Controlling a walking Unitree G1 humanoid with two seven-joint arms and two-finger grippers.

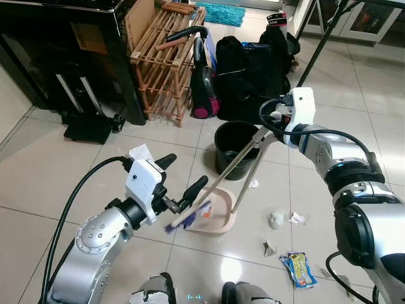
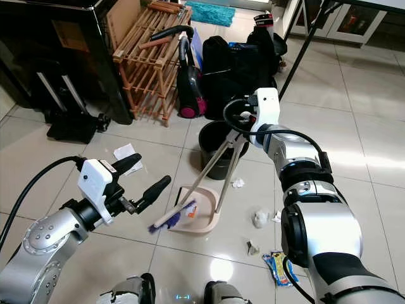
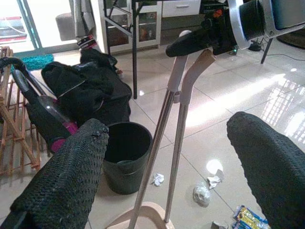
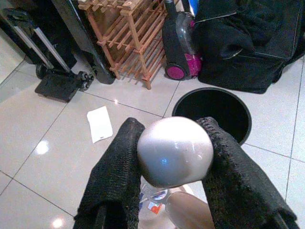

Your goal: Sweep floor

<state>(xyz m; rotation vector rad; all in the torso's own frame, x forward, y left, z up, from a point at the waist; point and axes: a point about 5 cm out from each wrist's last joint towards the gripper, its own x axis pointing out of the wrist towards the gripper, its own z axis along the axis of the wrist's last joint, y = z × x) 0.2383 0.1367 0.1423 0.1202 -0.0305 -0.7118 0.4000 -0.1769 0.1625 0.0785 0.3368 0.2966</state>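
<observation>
Left pincer (image 1: 179,183) gapes empty beside the dustpan (image 1: 215,212), while the right pincer (image 4: 171,167) clamps the broom handle's (image 1: 237,163) rounded tip.

Pale beige dustpan (image 1: 218,215) and matching broom handle (image 1: 237,158), purple bristles (image 1: 190,218). Black bin (image 1: 235,144) on glossy cream floor tiles (image 1: 76,171). Black-and-magenta vacuum (image 1: 202,88), reddish wooden rack (image 1: 166,60), turquoise rug (image 1: 221,12).

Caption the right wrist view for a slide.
Right end effector shut on broom handle knob above black bin; paper on floor.
</observation>
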